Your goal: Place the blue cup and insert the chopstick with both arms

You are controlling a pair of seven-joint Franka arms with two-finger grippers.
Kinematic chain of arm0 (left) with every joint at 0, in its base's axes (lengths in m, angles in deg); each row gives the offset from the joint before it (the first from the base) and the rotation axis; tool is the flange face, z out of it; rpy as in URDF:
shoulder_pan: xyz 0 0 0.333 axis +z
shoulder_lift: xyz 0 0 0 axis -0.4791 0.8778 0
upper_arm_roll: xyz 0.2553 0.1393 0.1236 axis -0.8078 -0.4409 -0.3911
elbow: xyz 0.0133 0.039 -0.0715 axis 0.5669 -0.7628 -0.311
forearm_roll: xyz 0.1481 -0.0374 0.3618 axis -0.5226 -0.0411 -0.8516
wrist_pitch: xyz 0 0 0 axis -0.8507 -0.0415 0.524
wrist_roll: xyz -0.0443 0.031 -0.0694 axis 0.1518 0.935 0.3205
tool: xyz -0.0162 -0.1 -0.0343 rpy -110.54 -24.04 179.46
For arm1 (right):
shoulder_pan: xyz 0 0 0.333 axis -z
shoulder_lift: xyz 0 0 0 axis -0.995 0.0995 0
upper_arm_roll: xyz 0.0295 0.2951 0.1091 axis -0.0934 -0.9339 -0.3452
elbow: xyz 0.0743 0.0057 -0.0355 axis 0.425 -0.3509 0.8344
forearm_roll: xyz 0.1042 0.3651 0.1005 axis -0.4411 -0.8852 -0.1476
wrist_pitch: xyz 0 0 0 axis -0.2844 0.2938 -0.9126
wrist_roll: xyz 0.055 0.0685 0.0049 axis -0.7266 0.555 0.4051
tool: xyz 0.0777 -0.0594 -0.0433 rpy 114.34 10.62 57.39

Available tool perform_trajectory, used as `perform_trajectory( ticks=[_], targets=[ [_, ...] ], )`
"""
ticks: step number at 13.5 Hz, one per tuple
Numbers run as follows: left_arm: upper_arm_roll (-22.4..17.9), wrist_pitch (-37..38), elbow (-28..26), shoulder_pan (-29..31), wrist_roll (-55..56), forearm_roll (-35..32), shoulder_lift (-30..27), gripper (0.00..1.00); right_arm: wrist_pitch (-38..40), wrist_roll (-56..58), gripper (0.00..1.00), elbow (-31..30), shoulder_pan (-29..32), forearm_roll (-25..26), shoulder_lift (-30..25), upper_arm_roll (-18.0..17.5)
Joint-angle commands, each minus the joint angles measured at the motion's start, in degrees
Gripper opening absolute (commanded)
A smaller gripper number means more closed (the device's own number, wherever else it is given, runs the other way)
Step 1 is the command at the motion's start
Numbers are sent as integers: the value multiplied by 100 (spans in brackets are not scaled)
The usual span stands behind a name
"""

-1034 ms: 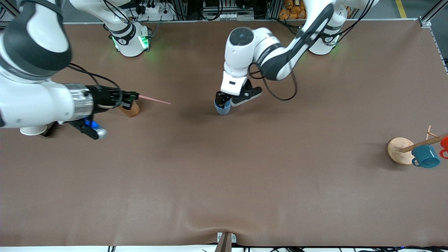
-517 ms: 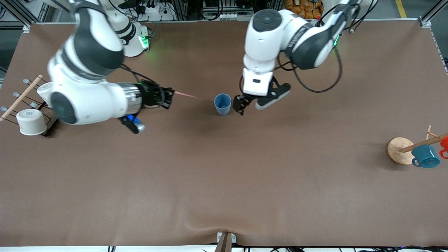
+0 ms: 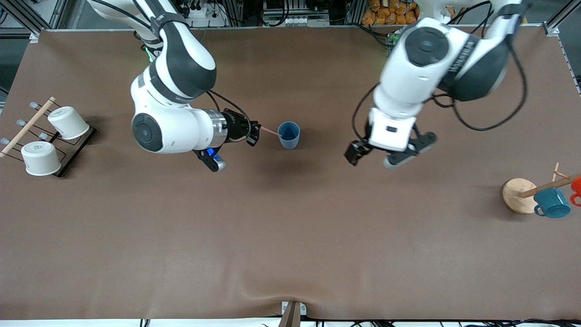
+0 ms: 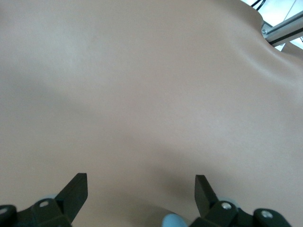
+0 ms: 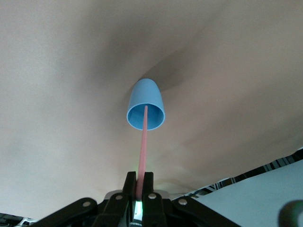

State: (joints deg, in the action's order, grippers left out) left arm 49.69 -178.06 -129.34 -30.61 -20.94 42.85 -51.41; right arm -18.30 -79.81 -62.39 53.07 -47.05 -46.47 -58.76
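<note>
Pink chopstick point(image 5: 142, 142) in right gripper point(image 5: 138, 182), tip over blue cup point(image 3: 288, 135), left gripper point(image 4: 141, 191) empty.

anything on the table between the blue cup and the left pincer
Nothing: the front view shows only bare brown table between the blue cup and the open left pincer.

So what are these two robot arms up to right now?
The right gripper is shut on a thin pink chopstick and points its tip into the mouth of the blue cup, which stands upright on the brown table. The left gripper is open and empty, over bare table toward the left arm's end from the cup. So the cup is placed and the chopstick is going in.
</note>
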Motion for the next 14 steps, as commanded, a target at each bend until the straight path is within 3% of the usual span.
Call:
perform_trajectory(
  ticks=[1, 6, 7, 9, 12, 14],
  targets=[
    [56, 277, 53, 390, -827, 130, -124, 100, -197, -96, 0, -190, -121, -151, -66, 40],
    [47, 611, 44, 1059, -2173, 130, -344, 100, -284, -140, 0, -392, -306, -151, -75, 40],
    [39, 716, 53, 1147, -2305, 122, -387, 100, -546, -253, 7, -462, -445, -142, -57, 40],
    [38, 840, 53, 1384, -2622, 130, -571, 100, -1074, -508, 98, -708, -630, -142, -13, 49],
    [12, 1077, 71, 1517, -2920, 130, -721, 100, -858, -510, 100, -666, -526, -133, -22, 57],
    [-197, 1209, 106, 1508, -3438, 130, -905, 100, -114, -439, 100, -290, -54, -116, -83, 84]
  ],
)
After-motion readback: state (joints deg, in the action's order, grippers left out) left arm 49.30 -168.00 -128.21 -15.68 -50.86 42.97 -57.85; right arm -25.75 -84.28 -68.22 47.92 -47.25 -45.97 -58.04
